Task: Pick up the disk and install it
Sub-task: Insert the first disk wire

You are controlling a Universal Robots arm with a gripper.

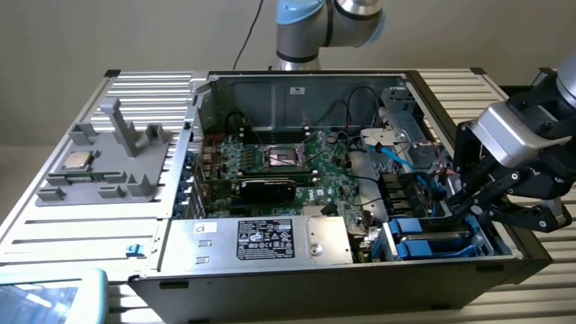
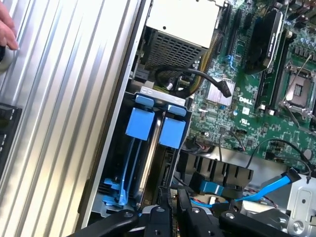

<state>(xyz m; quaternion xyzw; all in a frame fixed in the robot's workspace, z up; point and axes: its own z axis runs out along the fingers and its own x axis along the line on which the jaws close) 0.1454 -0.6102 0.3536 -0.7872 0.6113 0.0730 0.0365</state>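
Note:
The disk [image 2: 150, 148] stands on edge in the drive bay at the corner of the open computer case [image 1: 297, 88]. Its thin silver side shows between two bright blue carrier tabs. In the exterior view the blue carriers [image 1: 430, 243] sit in the bay at the case's front right. My gripper [image 2: 173, 202] hovers just off the bay's end, its two black fingers close together with something thin between them. In the exterior view my gripper [image 1: 470, 202] reaches down over the case's right wall, right above the bay.
A silver power supply box with a black label [image 1: 270, 239] lies beside the bay. The motherboard [image 1: 288, 165] and a blue cable [image 1: 396, 154] fill the case. A small CPU chip [image 1: 77, 160] rests on a grey fixture. A person's hand [image 2: 6, 29] rests on the ribbed table.

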